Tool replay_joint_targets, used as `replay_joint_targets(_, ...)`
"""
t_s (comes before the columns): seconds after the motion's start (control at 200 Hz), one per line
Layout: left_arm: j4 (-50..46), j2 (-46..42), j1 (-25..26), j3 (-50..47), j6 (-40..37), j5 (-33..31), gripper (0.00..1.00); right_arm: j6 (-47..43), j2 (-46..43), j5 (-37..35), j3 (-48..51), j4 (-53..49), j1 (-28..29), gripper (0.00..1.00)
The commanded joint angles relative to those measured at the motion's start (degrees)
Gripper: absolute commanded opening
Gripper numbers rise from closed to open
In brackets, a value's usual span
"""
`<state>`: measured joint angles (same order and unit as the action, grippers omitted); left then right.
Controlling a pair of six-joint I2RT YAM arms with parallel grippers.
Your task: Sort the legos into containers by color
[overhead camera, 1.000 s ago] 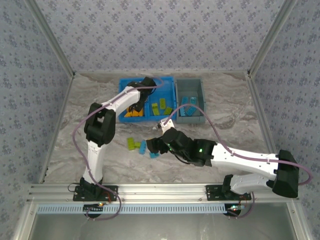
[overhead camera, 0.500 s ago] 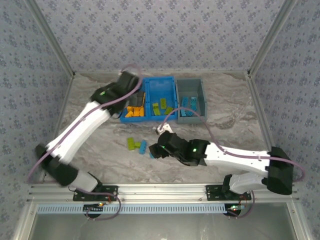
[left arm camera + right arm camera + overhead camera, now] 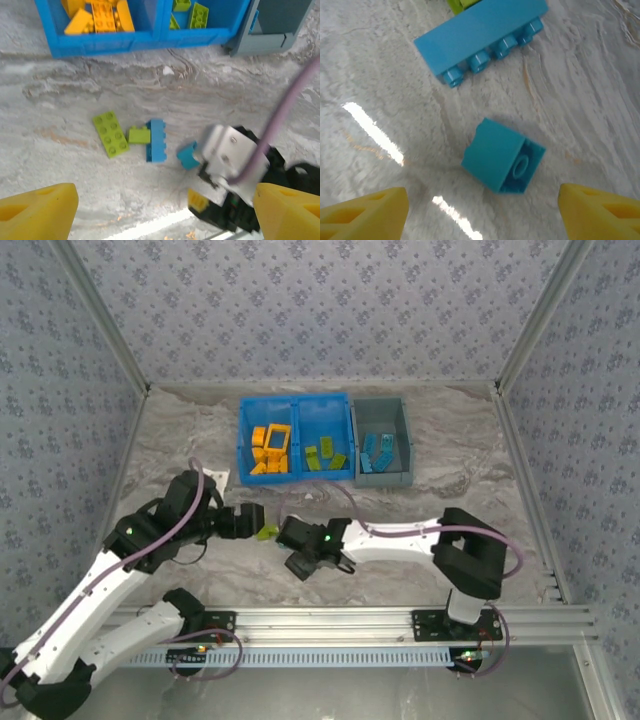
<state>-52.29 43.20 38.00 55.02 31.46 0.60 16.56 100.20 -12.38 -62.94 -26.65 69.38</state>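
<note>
On the marbled table (image 3: 170, 450), the blue bin (image 3: 295, 478) and grey bin (image 3: 382, 478) are sitting at twelve o'clock. In the left wrist view, the left gripper (image 3: 162, 215) is gaping empty, with a lime plate (image 3: 111, 133) and blue brick (image 3: 156, 140) lying at its eleven o'clock. In the right wrist view, the right gripper (image 3: 480, 212) is standing wide and holding nothing, with a tipped turquoise brick (image 3: 495, 152) lying at its twelve o'clock.

Grey-white marbled table top (image 3: 480, 470). At the far side: blue two-compartment bin (image 3: 295, 397), with grey bin (image 3: 382, 479) just beside it. Loose, nearer: lime green plate (image 3: 111, 133); small lime green brick (image 3: 139, 135) touching long light blue brick (image 3: 157, 140); small blue brick (image 3: 188, 155), tipped over.
</note>
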Motion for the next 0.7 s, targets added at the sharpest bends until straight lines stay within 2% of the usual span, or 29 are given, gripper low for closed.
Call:
replay_joint_targets(0.0,-0.5,-2.9,0.0,0.2,2.0,2.7,0.91,-5.6,3.9,-0.1,-2.5,-5.3,-0.9,0.80)
replay_joint_targets(0.41,2.2,-1.9,0.1,0.4,2.4,3.7,0.90,-8.7,7.7,-0.3,-4.3,-3.7,-6.2,0.78)
replay_joint_targets(0.595,2.7,-1.8,0.1,0.4,2.9,4.5,0.90,-9.2,9.6,2.3,-7.6,-1.9,-9.3,0.76)
replay_joint_targets(0.695,3.8,-1.8,0.1,-0.7,3.1,6.9,0.90,-8.8,10.9,3.3,-8.8,-2.5,-10.3,0.72)
